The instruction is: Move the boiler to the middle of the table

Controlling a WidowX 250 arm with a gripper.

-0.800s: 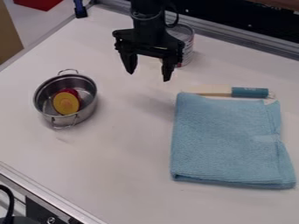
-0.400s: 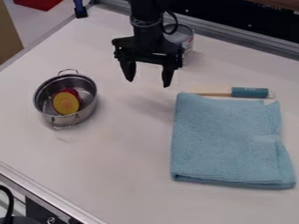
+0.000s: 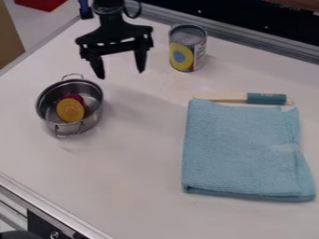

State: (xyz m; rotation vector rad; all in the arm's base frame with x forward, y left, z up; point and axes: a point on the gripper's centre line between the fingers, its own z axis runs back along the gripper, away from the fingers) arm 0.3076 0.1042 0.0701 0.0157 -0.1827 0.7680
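Note:
My gripper (image 3: pixel 121 74) hangs above the table's upper left part, its two fingers spread wide with nothing between them. Below and to the left of it stands the boiler (image 3: pixel 92 117), a round silver metal pot with two wire handles, on the left side of the white table (image 3: pixel 134 172). Inside the pot lies a red and yellow round piece (image 3: pixel 70 110). Gripper and pot are apart.
A tin can (image 3: pixel 187 48) stands at the back, right of the gripper. A folded light blue towel (image 3: pixel 246 149) covers the right side, with a teal-handled utensil (image 3: pixel 266 98) just behind it. Metal rails edge the table.
The gripper has moved left from in front of the tin can towards the pot, staying open. The can has come into fuller view. Pot, towel and utensil have kept their places.

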